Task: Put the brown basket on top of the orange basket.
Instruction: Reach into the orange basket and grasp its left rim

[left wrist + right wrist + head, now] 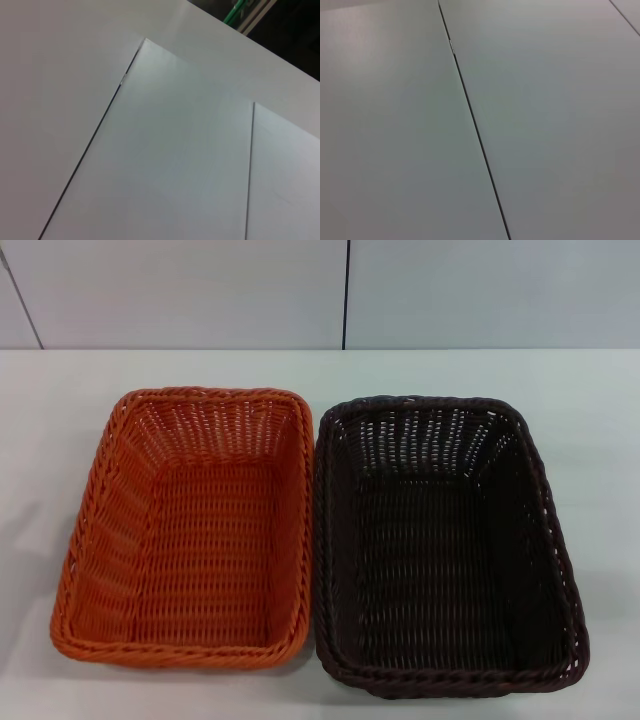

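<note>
The orange basket stands on the white table at centre left in the head view, upright and empty. The brown basket stands right beside it on the right, upright and empty, their long rims touching or nearly so. Neither gripper shows in any view. The left wrist view and the right wrist view show mostly pale flat panels with thin seams.
A pale wall with a dark vertical seam rises behind the table's far edge. Bare table lies around both baskets. A green object shows at a dark corner of the left wrist view.
</note>
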Robot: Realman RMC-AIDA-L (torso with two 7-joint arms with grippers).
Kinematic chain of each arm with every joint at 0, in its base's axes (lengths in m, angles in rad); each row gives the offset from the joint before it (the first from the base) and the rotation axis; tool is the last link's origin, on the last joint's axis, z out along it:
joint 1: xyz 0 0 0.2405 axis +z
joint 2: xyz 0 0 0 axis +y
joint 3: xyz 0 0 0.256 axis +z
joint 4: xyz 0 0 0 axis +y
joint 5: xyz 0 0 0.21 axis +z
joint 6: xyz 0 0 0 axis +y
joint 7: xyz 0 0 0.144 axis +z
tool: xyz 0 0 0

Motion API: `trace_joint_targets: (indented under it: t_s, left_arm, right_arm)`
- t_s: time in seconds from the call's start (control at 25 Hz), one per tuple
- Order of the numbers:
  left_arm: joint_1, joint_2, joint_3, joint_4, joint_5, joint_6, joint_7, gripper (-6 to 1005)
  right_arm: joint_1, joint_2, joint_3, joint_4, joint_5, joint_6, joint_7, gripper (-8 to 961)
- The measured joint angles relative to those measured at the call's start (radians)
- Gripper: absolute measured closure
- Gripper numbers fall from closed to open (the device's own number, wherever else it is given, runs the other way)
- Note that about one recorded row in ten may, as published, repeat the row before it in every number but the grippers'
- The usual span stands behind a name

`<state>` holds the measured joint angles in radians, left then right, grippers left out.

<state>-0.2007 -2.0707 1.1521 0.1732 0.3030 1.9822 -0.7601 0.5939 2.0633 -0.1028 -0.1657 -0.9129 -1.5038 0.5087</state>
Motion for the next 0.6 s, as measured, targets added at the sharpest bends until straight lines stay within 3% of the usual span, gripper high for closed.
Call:
trace_joint_targets:
  t_s: [0.6]
  left_arm:
    - [0.002,0.000,0.011,0.005,-0.001,0.003,-0.041,456]
  right_arm:
    - [0.005,-0.002,0.000,-0.011,0.015,0.010,0.004,427]
